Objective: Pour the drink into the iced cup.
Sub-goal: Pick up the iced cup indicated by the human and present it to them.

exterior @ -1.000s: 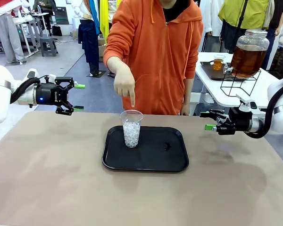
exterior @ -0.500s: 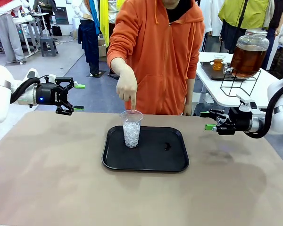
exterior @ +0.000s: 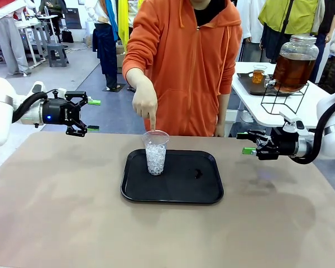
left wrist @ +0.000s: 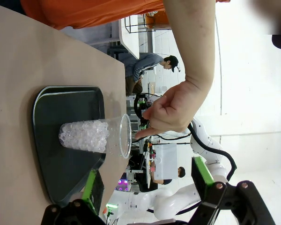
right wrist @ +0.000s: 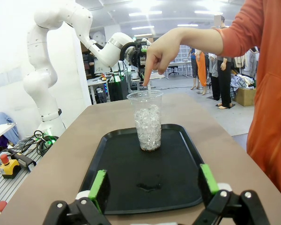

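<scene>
The iced cup [exterior: 156,152], a clear plastic cup about half full of ice, stands upright on the left part of a black tray [exterior: 209,192]. A person's hand [exterior: 145,105] points a finger down at its rim. The drink [exterior: 293,70] fills a large lidded glass jar on a side table at the back right. My left gripper [exterior: 93,115] hovers open at the table's far left, well clear of the cup. At the right, above the table, my right gripper [exterior: 244,143] is open too. The left wrist view has the cup [left wrist: 96,137] ahead of its open fingers [left wrist: 90,185]. In the right wrist view the cup [right wrist: 148,121] is ahead too.
A small dark mark [exterior: 197,174] lies on the tray's right half. The jar rests on a black wire stand [exterior: 282,97], beside a small glass of amber liquid [exterior: 259,73] on a dark tray. The person in orange stands at the far edge.
The person's pointing hand has shifted slightly above the cup's rim. Both arms and the cup have stayed still.
</scene>
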